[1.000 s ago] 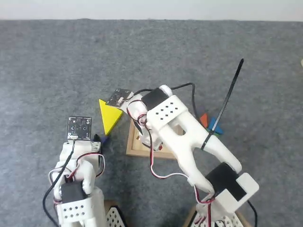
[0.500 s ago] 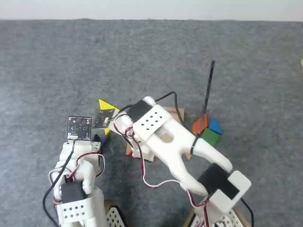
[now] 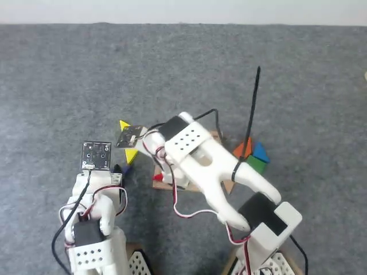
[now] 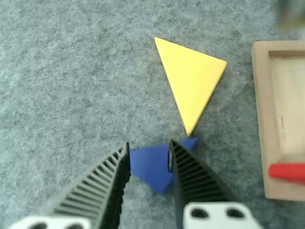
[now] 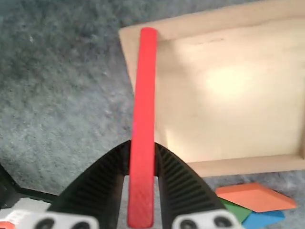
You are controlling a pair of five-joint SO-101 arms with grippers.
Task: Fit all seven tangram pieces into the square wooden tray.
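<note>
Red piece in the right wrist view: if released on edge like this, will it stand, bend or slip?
Probably stiff: the red piece runs straight beyond the jaws of the right gripper without sagging. Held on its thin edge over the tray rim, it would likely topple flat. Its smooth faces might slide.

From where I stand, no word, number, label or sign can be read anywhere; the small dark square circuit board (image 3: 96, 154) on the left arm's wrist bears only pale specks too small to make out
</note>
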